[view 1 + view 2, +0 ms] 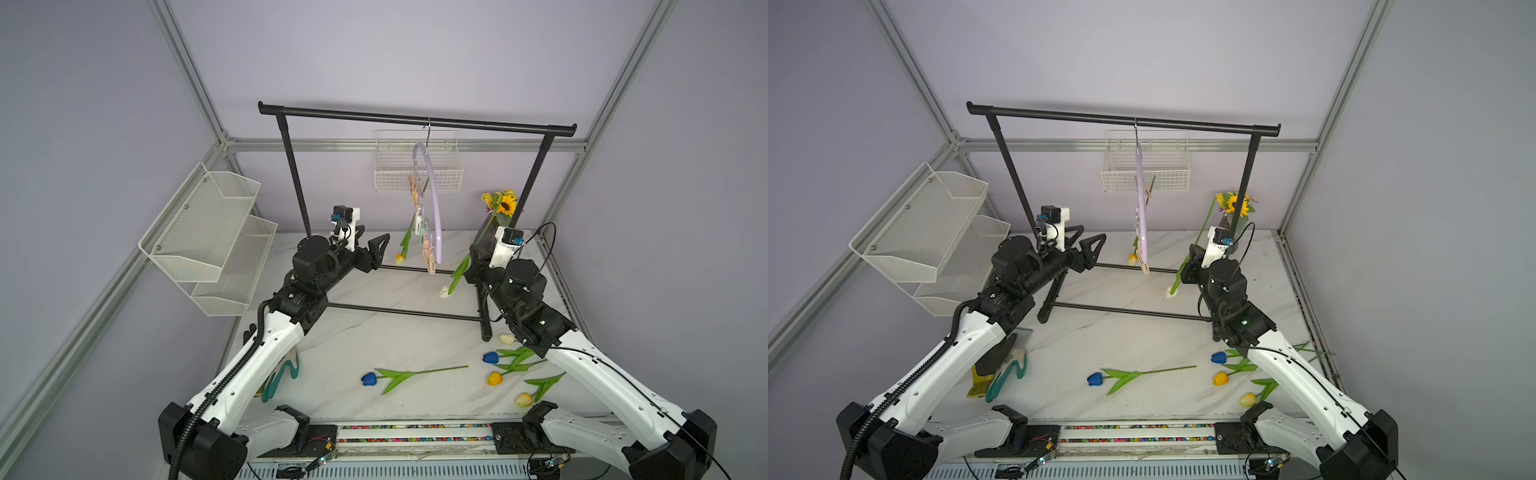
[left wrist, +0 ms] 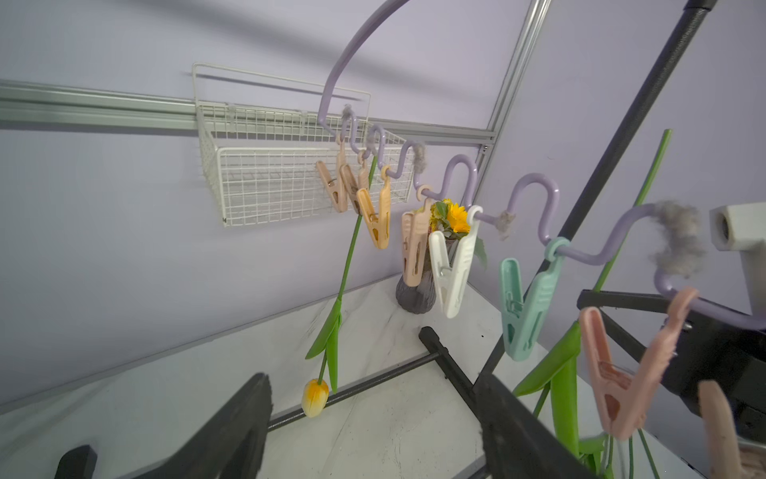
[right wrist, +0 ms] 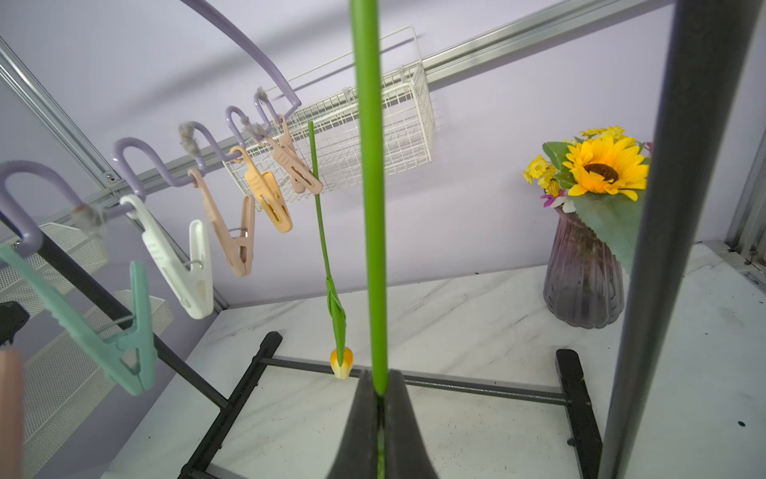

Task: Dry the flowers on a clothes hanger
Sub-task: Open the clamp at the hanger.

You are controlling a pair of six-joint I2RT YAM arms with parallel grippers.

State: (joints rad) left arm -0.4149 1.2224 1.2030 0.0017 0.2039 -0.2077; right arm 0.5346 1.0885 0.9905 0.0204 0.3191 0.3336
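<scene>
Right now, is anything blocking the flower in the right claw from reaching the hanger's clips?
Nothing visible: only open air lies between the tulip in the right gripper and the free clothespins on the clothes hanger.

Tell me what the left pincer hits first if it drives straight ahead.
Likely the hanging yellow tulip, which dangles ahead of the open left pincer; depth is unclear.
</scene>
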